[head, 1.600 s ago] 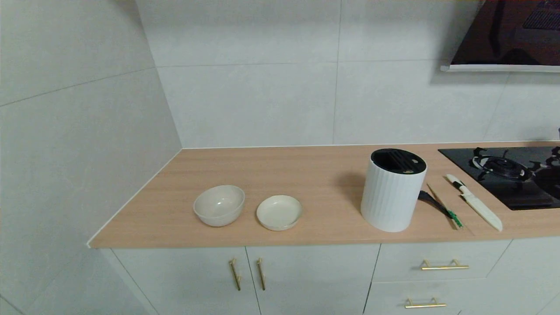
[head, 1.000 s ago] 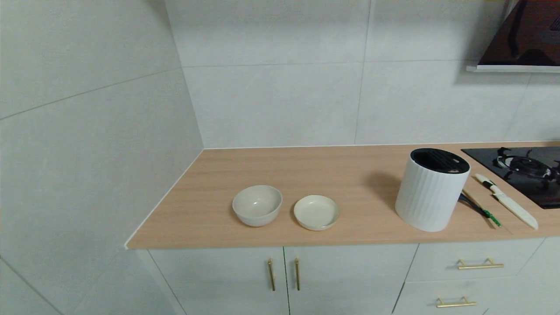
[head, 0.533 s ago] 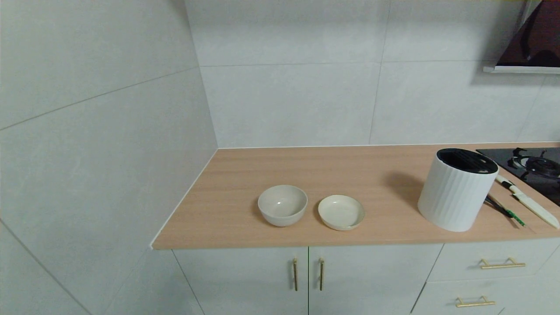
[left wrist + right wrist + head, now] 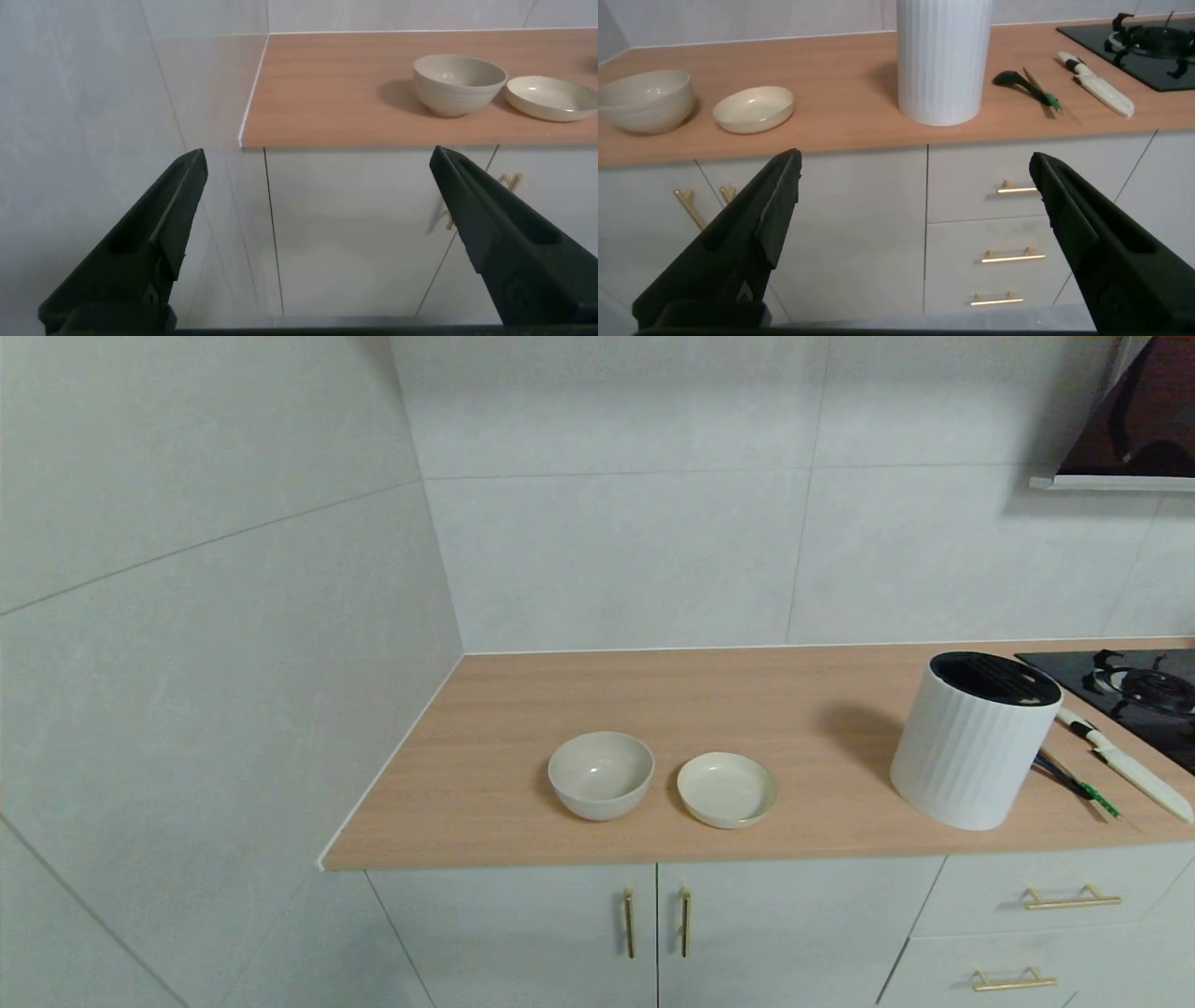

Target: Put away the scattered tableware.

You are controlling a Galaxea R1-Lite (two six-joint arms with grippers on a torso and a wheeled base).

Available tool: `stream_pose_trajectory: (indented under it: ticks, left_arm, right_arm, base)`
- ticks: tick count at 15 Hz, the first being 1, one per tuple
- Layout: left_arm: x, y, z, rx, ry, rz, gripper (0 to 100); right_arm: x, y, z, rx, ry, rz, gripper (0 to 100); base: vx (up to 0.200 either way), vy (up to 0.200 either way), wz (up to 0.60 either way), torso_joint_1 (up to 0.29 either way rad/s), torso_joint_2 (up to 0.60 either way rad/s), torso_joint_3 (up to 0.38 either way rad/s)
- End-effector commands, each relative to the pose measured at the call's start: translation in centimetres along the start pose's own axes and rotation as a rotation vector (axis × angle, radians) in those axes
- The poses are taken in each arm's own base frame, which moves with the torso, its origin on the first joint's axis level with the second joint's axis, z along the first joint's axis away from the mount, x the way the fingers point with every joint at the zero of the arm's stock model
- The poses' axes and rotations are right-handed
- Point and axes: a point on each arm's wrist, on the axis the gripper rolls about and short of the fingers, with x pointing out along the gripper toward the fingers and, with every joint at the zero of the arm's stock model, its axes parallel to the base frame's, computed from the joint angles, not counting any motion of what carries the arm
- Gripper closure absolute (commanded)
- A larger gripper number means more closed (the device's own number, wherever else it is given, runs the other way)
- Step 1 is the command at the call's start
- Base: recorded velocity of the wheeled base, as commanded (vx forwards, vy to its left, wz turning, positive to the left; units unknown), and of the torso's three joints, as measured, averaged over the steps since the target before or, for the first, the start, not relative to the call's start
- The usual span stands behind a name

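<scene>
A cream bowl [image 4: 600, 775] and a shallow cream dish [image 4: 726, 789] sit side by side near the counter's front edge. To their right stands a white ribbed utensil holder [image 4: 976, 739] with a black slotted top. Beyond it lie a black spoon with chopsticks [image 4: 1074, 782] and a white-handled knife [image 4: 1125, 765]. My left gripper [image 4: 318, 233] is open and empty, held low in front of the cabinets, left of the bowl [image 4: 460, 82]. My right gripper [image 4: 915, 233] is also open and empty, below the counter edge in front of the holder [image 4: 943, 58] and dish [image 4: 754, 107].
The wooden counter [image 4: 747, 691] meets tiled walls at the left and the back. A black gas hob [image 4: 1134, 686] sits at the far right. Cabinet doors and drawers with gold handles [image 4: 656, 922] lie beneath the counter.
The head camera has swung left, so the whole picture slid right; over the last half second it barely shifted. Nothing on the counter has moved.
</scene>
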Motion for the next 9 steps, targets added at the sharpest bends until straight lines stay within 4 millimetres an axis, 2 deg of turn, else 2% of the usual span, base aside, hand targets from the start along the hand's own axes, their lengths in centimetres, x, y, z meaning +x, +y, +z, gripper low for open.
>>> stream_pose_trajectory:
  ticks: [1,4,9]
  left_arm:
    - [0.0,0.0,0.01,0.0,-0.001,0.0,0]
    - [0.0,0.0,0.01,0.0,-0.001,0.0,0]
    - [0.0,0.0,-0.01,0.0,0.001,0.0,0]
  right_arm:
    - [0.01,0.0,0.0,0.0,0.002,0.0,0]
    - [0.01,0.0,0.0,0.001,0.002,0.0,0]
    - [0.01,0.0,0.01,0.001,0.0,0.0,0]
  base:
    - [0.0,0.0,0.0,0.0,0.0,0.0]
    - [0.0,0.0,0.0,-0.078,0.16,0.088]
    - [0.0,0.0,0.0,-0.211,0.46,0.239]
